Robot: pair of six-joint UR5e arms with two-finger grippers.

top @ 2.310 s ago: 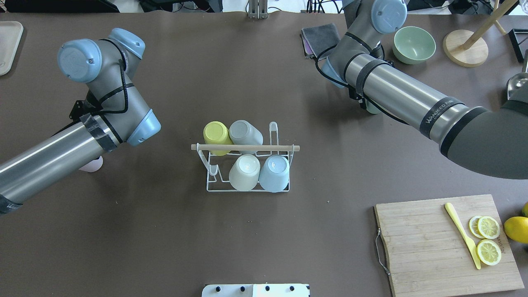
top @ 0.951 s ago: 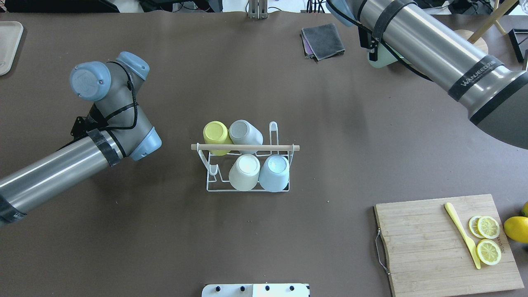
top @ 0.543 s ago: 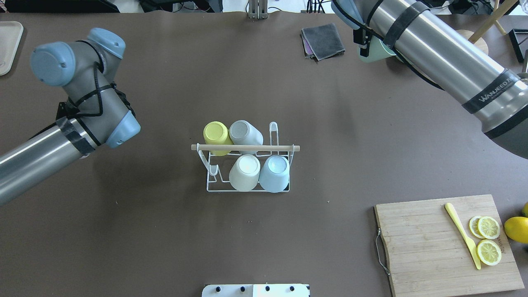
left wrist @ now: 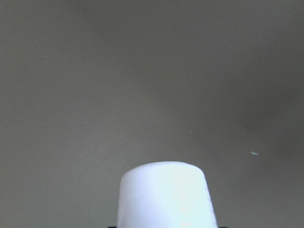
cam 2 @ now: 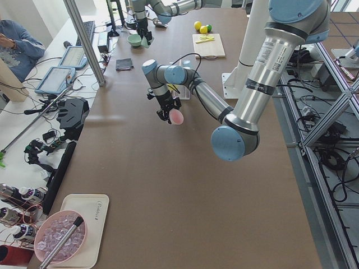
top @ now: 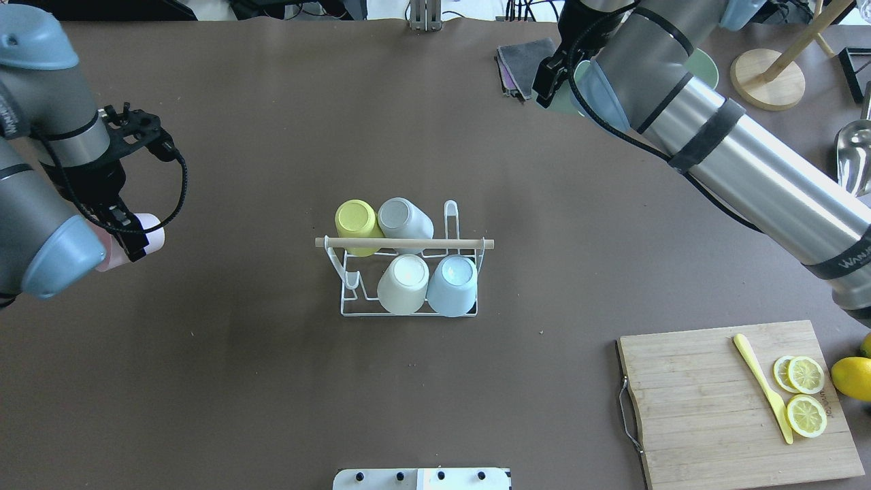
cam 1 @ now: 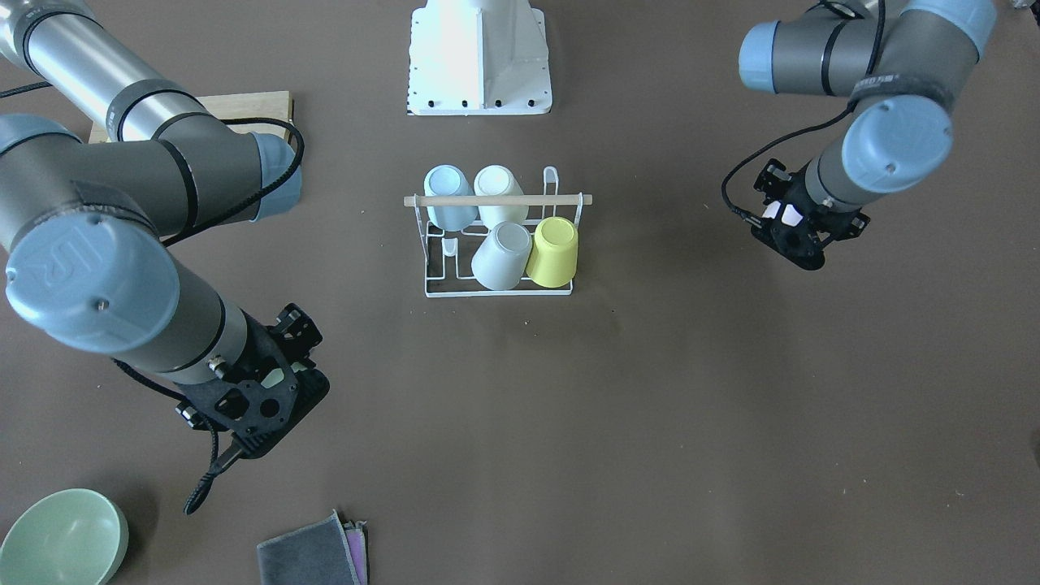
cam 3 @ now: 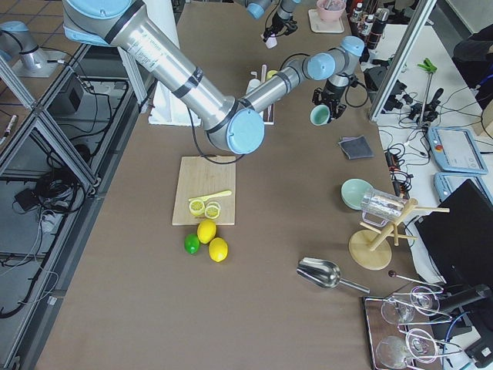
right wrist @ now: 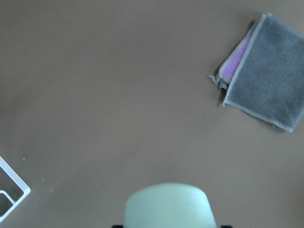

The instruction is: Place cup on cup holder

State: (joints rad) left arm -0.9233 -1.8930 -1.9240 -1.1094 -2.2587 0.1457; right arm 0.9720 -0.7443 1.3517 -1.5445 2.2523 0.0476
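Observation:
The white wire cup holder (top: 348,299) with its wooden rod handle (top: 405,243) stands mid-table and also shows in the front view (cam 1: 500,291). It carries a yellow cup (top: 357,219), a grey cup (top: 405,218), a cream cup (top: 403,284) and a light blue cup (top: 453,284), all upside down. My left gripper (top: 129,235) is shut on a pink cup (top: 151,231), far left of the holder; the cup shows at the bottom of the left wrist view (left wrist: 166,197). My right gripper (top: 554,85) is shut on a pale green cup (right wrist: 168,206), far back right of the holder.
A folded grey cloth (top: 527,61) lies just left of my right gripper. A green bowl (cam 1: 61,536) and a wooden stand (top: 769,78) are at the back right. A cutting board (top: 714,408) with lemon slices and a yellow knife lies at the front right.
My left arm has risen and turned its wrist, so the pink cup now shows. My right gripper has moved left toward the cloth with the green cup. The holder is unchanged.

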